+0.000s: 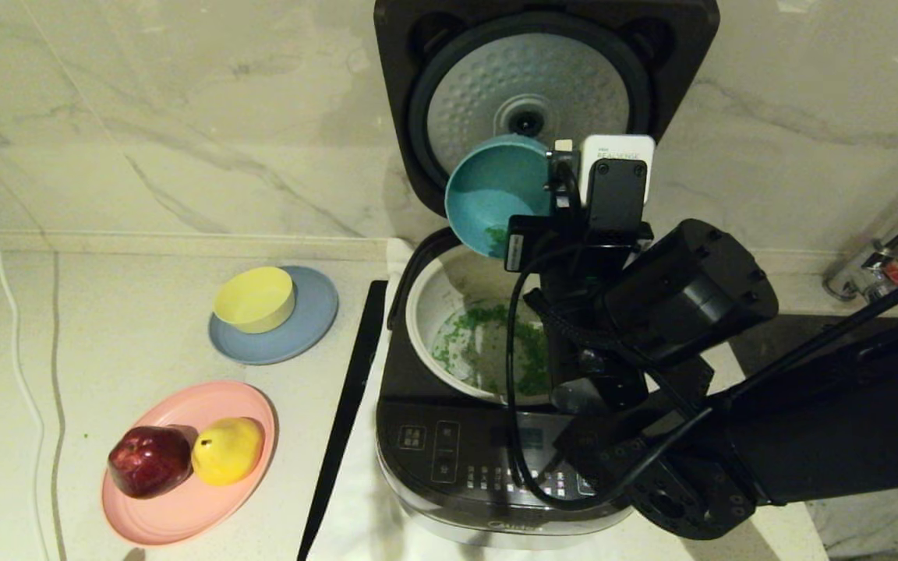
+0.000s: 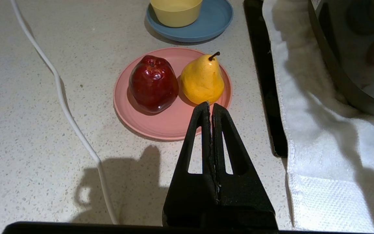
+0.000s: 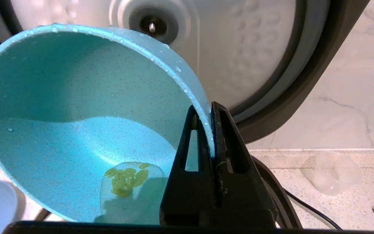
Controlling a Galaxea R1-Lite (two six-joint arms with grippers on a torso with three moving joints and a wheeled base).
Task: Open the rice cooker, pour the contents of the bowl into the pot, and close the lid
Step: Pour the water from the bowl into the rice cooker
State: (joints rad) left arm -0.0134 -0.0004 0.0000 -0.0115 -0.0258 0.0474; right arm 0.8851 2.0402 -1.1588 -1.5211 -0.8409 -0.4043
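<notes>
rice cooker [image 1: 488, 467] — white panel labels, unreadable | white camera housing [image 1: 616, 156] — "REALSENSE"

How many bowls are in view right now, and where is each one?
2. The teal bowl is tipped over the pot, held by the right tool. The yellow bowl sits on the blue plate.

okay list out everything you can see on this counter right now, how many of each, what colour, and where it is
rice cooker: 1, dark grey, centre, on a white towel
lid: 1, dark grey with silver inner plate, standing open behind the pot
pot: 1, cream-white, inside the cooker
contents: green bits, mostly in the pot, a few left in the bowl
bowl: 1, teal, tipped over the pot
yellow bowl: 1, on a blue plate
pink plate: 1, front left, holding a red apple and a yellow pear
white cable: 1, far left
right tool: shut on the bowl's rim
left tool: shut, empty, above the counter near the pink plate
</notes>
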